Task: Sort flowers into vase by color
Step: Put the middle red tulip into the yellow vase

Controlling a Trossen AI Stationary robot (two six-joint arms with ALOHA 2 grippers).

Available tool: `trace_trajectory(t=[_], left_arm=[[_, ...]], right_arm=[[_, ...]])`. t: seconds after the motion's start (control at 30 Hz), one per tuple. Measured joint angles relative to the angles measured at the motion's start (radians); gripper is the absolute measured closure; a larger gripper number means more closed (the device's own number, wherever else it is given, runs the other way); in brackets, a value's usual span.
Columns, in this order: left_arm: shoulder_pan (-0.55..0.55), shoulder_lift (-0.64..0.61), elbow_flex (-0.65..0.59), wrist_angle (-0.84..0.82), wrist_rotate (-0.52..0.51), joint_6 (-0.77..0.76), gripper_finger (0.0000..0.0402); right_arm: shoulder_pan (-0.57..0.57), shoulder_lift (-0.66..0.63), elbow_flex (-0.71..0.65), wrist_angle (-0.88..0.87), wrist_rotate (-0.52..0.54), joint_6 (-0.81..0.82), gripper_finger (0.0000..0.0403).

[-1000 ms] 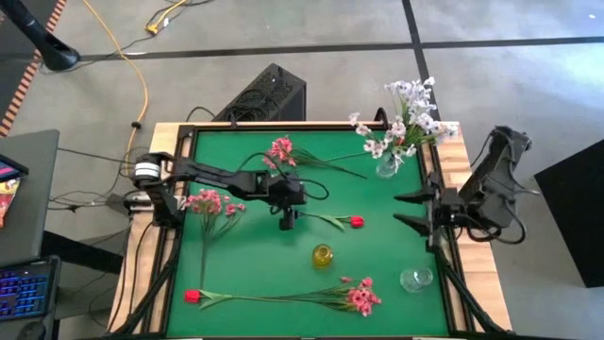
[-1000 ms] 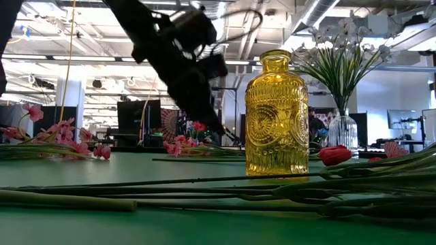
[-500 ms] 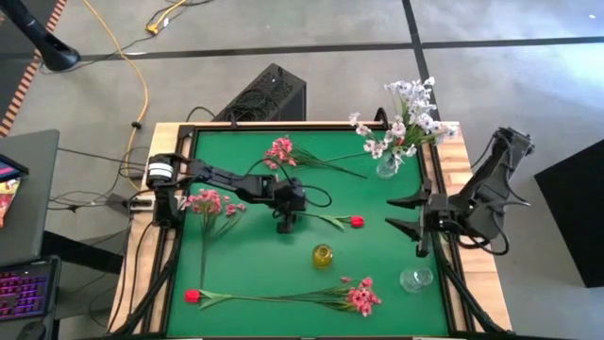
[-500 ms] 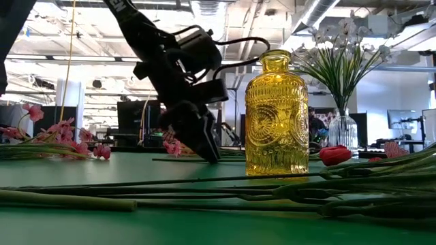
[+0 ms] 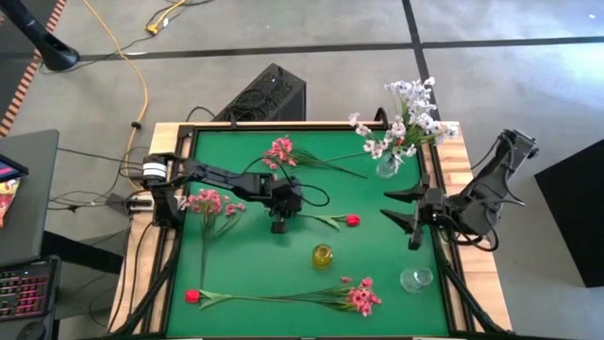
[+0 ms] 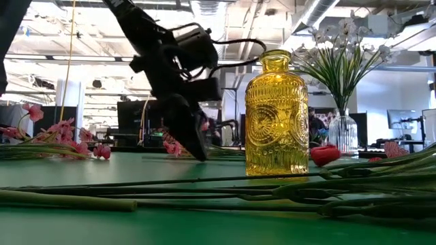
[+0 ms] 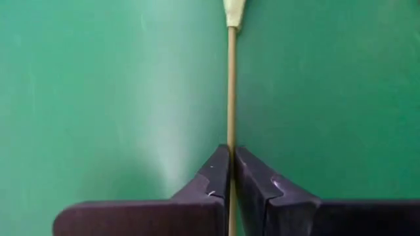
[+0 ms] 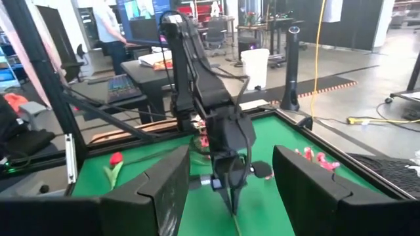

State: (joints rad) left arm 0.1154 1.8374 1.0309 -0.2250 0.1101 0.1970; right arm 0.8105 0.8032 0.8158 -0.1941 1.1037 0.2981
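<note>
My left pincer (image 5: 278,225) at the green surface's (image 5: 236,264) centre pinches the red tulip's stem (image 7: 231,85), bud (image 5: 354,220) toward three o'clock, ready for lifting. My right pincer (image 5: 401,215) waits partly open at three o'clock.

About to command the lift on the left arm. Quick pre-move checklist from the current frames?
1. Left gripper shut on the red tulip's stem: ok, fingers pinch it in the left wrist view.
2. Grip is at the stem end, away from the bud: ok, though the stem may sag when lifted.
3. Yellow vase upright and empty: upright ok; inside cannot tell.
4. Right gripper open and apart from the tulip: ok, it hovers near the table's right edge.
5. Path from tulip to yellow vase free of other flowers: ok in the high view.
</note>
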Motion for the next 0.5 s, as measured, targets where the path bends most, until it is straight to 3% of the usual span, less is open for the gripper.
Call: trace_trajectory(t=[0.37, 0.5], left_arm=[[0.003, -0.337, 0.04, 0.018, -0.037, 0.053, 0.0401], [0.011, -0.433, 0.041, 0.022, 0.022, 0.052, 0.0401]], right_arm=[[-0.015, 0.0, 0.0, -0.001, -0.001, -0.043, 0.0159], [-0.039, 0.0, 0.0, -0.001, -0.002, -0.044, 0.0159]])
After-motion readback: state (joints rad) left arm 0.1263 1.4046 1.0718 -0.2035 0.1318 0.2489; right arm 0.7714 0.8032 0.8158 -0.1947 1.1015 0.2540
